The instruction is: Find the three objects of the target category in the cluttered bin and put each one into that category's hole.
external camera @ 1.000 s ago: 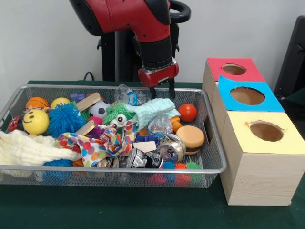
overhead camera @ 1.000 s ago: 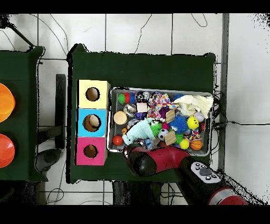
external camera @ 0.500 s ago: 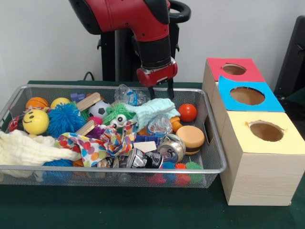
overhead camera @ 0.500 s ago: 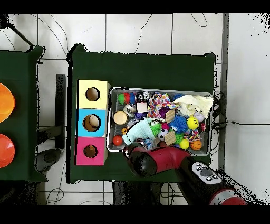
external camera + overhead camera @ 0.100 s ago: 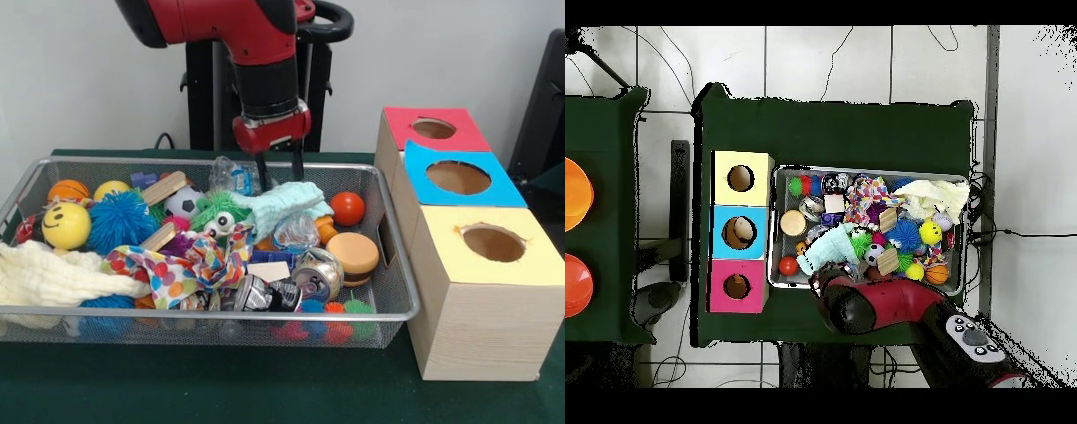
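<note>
The claw (image 5: pixel 279 170), fingers apart and empty, hangs at the bin's (image 5: pixel 265 314) far side, just above the pale green cloth (image 5: pixel 282 201).

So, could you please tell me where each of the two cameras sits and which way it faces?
Front view: across the table from the robot, looking down at the wire bin and three boxes; the red arm and open gripper descend from above.
Overhead view: above the table, looking straight down; the arm enters from the bottom edge, hiding its gripper.
Shared: both show the bin, the boxes, the orange ball and the mint cloth.
</note>
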Controlling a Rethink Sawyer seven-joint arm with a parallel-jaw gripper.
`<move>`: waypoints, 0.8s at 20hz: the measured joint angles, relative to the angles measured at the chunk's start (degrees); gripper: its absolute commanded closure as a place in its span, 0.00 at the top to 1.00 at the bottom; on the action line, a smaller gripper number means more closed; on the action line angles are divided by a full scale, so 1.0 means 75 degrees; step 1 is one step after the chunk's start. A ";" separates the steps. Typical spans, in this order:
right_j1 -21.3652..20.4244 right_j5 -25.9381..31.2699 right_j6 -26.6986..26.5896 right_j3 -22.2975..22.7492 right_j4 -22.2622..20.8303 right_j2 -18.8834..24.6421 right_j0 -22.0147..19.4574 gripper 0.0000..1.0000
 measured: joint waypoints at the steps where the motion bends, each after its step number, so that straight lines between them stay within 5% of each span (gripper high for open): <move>1: -0.0115 0.0067 0.0000 0.0045 0.0029 0.0030 -0.0060 1.00; 16: -0.1831 0.1189 0.0000 0.0591 0.0631 0.0524 -0.0518 1.00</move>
